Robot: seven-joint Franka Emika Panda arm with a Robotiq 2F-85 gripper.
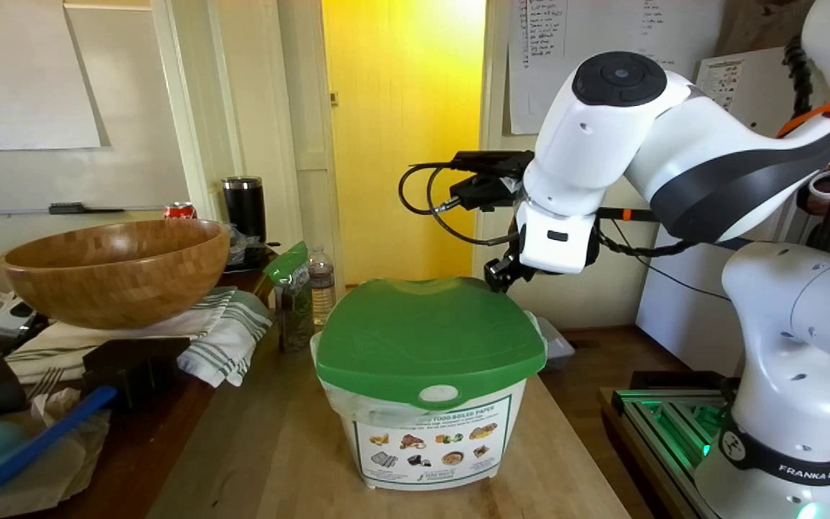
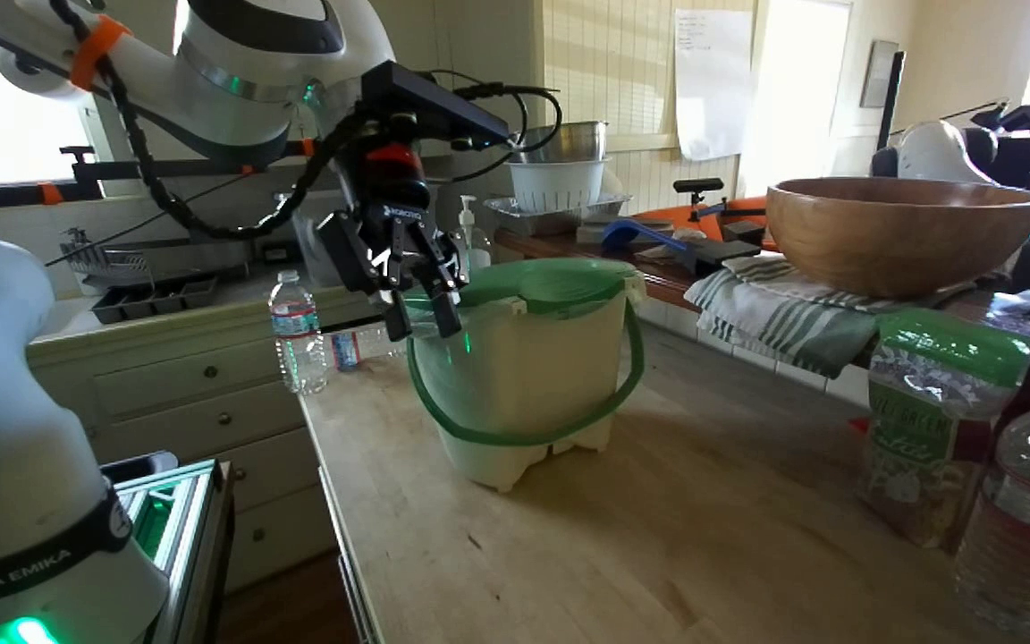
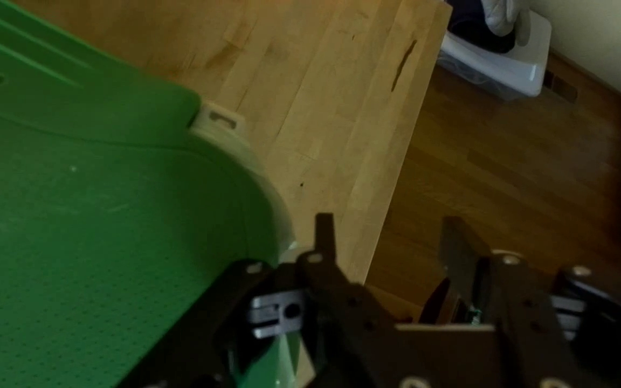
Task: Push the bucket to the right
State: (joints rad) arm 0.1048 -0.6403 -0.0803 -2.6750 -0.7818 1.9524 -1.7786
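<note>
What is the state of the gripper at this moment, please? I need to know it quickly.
Gripper: open, holding nothing; it is close beside the bucket, and whether they touch cannot be told.

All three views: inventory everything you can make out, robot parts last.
bucket: one, white with green lid, on wooden tabletop
bag: one, green and clear, on tabletop
water bottles: three, clear, one beside bag, two at tabletop's edge
bowl: one, brown, on cloth
cloth: at least one, white and green, under bowl
tumbler: one, black, beyond bowl
can: one, red, beyond bowl
utensil: one, blue, near cloth
pump bottle: one, clear, behind bucket
box: one, whitish, past tabletop's edge
paper sheets: several, white, hung up
arm: one, mostly white, at tabletop's edge
gripper: one, black, open, at bucket's rim
</note>
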